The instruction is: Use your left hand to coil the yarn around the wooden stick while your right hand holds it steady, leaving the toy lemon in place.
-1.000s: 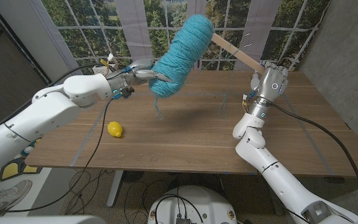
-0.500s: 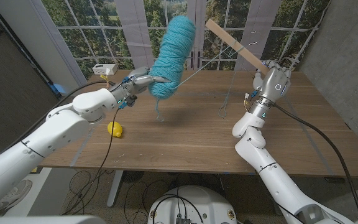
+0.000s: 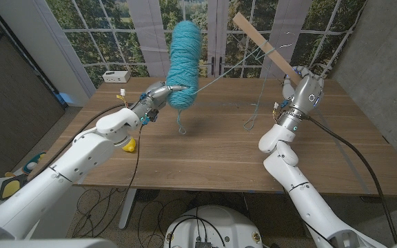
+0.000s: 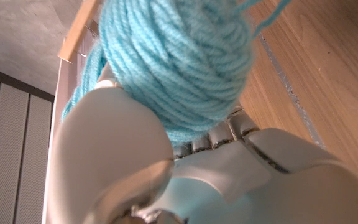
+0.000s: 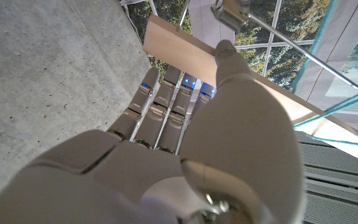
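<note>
Teal yarn [image 3: 183, 62] is raised upright in the left hand [image 3: 158, 96], arm outstretched over the worktop [image 3: 212, 148]; the right hand [image 3: 302, 86] grips the tilted stick [image 3: 264, 45].

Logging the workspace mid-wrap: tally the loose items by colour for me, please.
Turquoise: 1, yarn skein held up by the left hand
Light wood: 1, wooden stick in the right hand
Yellow: 1, toy lemon
White: 1, small box
Total: 4
</note>
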Tool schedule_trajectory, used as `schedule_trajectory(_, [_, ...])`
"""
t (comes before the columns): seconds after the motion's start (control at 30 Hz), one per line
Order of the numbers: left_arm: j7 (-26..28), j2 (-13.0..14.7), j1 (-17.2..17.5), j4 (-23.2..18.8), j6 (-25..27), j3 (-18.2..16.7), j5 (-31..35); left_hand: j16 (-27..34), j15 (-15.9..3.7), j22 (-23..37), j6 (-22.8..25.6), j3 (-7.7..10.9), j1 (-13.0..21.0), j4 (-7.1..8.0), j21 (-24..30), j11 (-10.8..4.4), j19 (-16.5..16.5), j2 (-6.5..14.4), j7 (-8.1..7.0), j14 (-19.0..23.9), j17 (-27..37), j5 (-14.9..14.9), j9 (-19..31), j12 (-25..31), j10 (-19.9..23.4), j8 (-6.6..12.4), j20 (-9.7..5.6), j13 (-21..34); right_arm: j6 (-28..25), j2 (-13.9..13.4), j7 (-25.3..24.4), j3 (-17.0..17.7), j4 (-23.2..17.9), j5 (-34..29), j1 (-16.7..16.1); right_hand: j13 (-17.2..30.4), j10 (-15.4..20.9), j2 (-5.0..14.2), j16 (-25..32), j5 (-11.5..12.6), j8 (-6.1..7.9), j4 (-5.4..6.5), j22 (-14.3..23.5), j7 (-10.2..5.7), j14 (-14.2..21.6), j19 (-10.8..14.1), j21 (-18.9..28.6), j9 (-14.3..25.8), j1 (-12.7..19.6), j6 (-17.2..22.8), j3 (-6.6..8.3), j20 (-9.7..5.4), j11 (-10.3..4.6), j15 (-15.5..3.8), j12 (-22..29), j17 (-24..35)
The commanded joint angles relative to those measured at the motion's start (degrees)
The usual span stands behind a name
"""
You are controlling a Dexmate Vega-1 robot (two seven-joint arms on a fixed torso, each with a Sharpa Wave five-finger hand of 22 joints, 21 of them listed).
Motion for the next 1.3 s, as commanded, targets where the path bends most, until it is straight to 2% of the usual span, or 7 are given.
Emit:
schedule_trajectory(0.03, [3.6,-2.8,-3.2,2.3,3.1,0.8,-2.4,0.3,-10.62,0.0,9.2,7.83,7.4,7.31,0.5,-9.99,-0.2,7.6,-3.2,8.5,0.3,0.3,0.2,0.0,10.6,0.06,-0.29,9.7,14.1,-10.2,1.0,-2.3,-0.1,7.1,-0.9,1.3,3.0,2.97,0.8,-0.6,-0.18,0.7,0.3,-1.59,-1.6,0.3,0.3,1.9,2.4,7.0,-0.05,-2.03,-2.39,-6.47,-0.2,1.4])
schedule_trajectory(0.2, [5.8,-3.0,-4.4,1.7,4.6,0.9,-2.3,0.2,-10.65,-0.1,9.2,7.87,7.3,7.33,0.7,-10.21,-0.2,7.6,-3.11,8.5,0.3,0.3,0.2,0.0,10.7,-0.06,-0.29,9.7,16.5,-13.7,0.6,-4.7,-0.9,9.3,-0.6,1.8,1.9,3.53,1.0,-1.4,-0.2,1.05,0.5,-2.87,-3.3,-0.1,0.4,2.7,2.3,6.2,-0.72,-3.04,-3.93,-6.79,-0.5,2.4])
schedule_trajectory(0.4, [6.9,-2.7,-5.8,1.3,6.2,0.8,-2.4,0.1,-10.55,-0.2,9.3,7.98,7.2,7.35,1.0,-10.22,-0.3,7.5,-3.17,8.7,0.2,0.3,0.3,-0.1,10.6,-0.15,-0.31,9.9,18.8,-17.4,0.7,-6.9,-2.6,9.8,-0.6,2.2,1.4,3.88,1.0,-1.9,-0.17,1.4,0.6,-4.02,-4.5,-0.6,0.5,3.3,2.0,5.9,-1.24,-3.58,-4.66,-6.96,-0.6,2.9])
schedule_trajectory(0.53, [7.7,-2.4,-6.7,0.4,7.4,0.6,-2.6,0.2,-10.63,-0.3,9.4,7.94,7.2,7.29,1.1,-10.14,-0.4,7.5,-3.13,8.5,0.5,0.3,0.3,-0.1,10.6,-0.19,-0.27,10.0,17.3,-19.1,0.9,-8.1,-4.1,8.0,-0.7,2.4,1.2,3.93,1.0,-2.2,-0.19,1.52,0.6,-4.56,-4.9,-0.7,0.6,3.4,1.9,5.8,-1.51,-3.83,-5.15,-7.03,-0.7,3.1])
schedule_trajectory(0.7, [7.8,-0.2,-8.5,-1.4,10.1,0.3,-2.1,0.1,-10.54,-0.4,9.4,8.05,7.2,7.3,1.4,-9.98,-0.3,7.5,-3.13,8.7,0.4,0.3,0.4,-0.3,10.6,-0.28,-0.27,9.8,16.2,-20.8,1.2,-9.5,-5.0,6.5,-0.7,2.6,1.0,3.95,0.8,-2.4,-0.29,1.63,0.6,-5.2,-5.6,-1.0,0.6,3.4,1.8,5.9,-1.79,-4.21,-5.79,-7.06,-0.8,3.2])
schedule_trajectory(0.93, [11.5,3.1,-11.7,-5.5,16.9,0.1,-0.7,0.0,-10.56,-0.5,9.4,8.14,7.2,7.3,1.6,-10.07,-0.4,7.5,-2.97,8.7,0.5,0.3,0.4,-0.4,10.8,-0.41,-0.2,9.9,12.5,-22.5,1.5,-11.5,-6.4,2.6,-1.0,2.8,1.0,3.96,0.5,-2.6,-0.42,1.71,0.6,-5.74,-6.3,-1.3,0.6,3.4,1.8,5.9,-2.12,-4.47,-6.21,-7.13,-0.8,3.2])
schedule_trajectory(1.3, [14.2,8.4,-19.9,-11.4,29.7,0.6,1.9,0.1,-10.46,-0.6,9.7,8.27,7.4,7.07,2.0,-9.83,-0.5,7.4,-2.87,8.9,0.6,0.3,0.5,-0.5,10.9,-0.55,-0.19,10.0,7.8,-24.2,2.4,-15.2,-6.1,-1.9,0.1,3.1,1.1,4.03,0.5,-2.8,-0.51,1.64,0.6,-5.94,-6.6,-1.3,0.8,3.1,2.1,6.4,-2.43,-4.67,-6.45,-7.29,-0.8,3.3])
